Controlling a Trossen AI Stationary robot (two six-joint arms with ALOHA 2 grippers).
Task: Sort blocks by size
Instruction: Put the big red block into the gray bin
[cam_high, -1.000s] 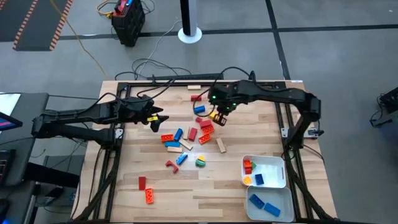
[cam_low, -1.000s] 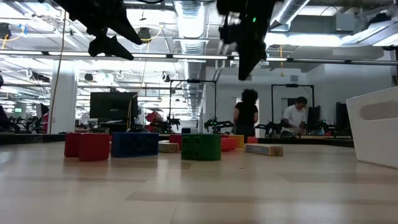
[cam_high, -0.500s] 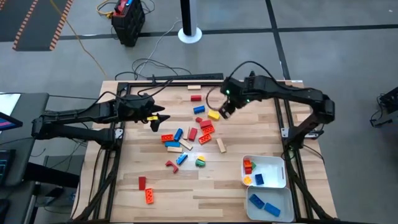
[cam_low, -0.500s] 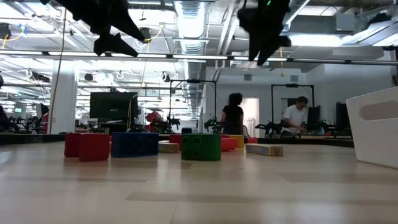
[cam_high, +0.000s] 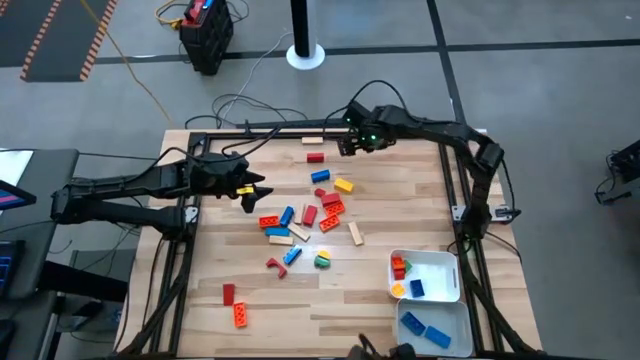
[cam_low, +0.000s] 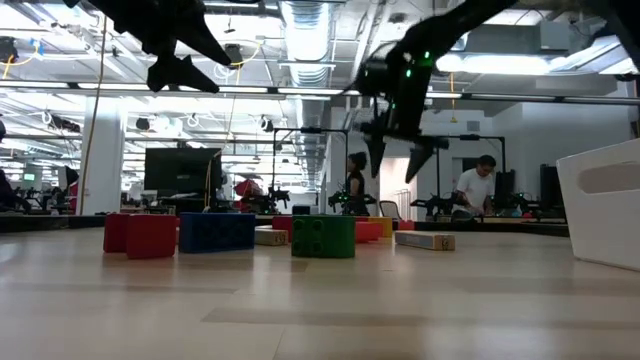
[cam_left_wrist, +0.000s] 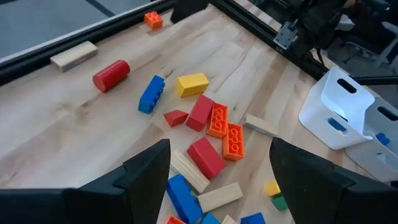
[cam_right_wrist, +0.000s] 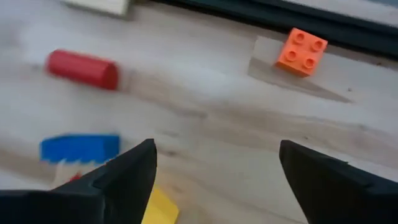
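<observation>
The blocks lie loose on the wooden table, most in a cluster (cam_high: 305, 215) at its middle. A yellow brick (cam_high: 343, 185), a blue brick (cam_high: 320, 176), a red cylinder (cam_high: 316, 157) and a tan wooden block (cam_high: 313, 142) lie farther back. My right gripper (cam_high: 348, 146) hangs open above the table near the far edge. An orange square brick (cam_right_wrist: 302, 50) lies on the wood just beyond its fingers (cam_right_wrist: 134, 171). My left gripper (cam_high: 255, 192) is open in the air at the left, above the cluster (cam_left_wrist: 211, 130).
Two white trays stand at the near right: one (cam_high: 437, 262) holds several small bricks, the other (cam_high: 452, 318) holds blue bricks. Red and orange bricks (cam_high: 234, 305) lie near the front left. A black frame rail (cam_high: 300, 126) runs along the far edge.
My right gripper was shut and empty and has opened. It has then swung toward the far edge, rolled about its axis and come lower, ending open over the orange brick.
</observation>
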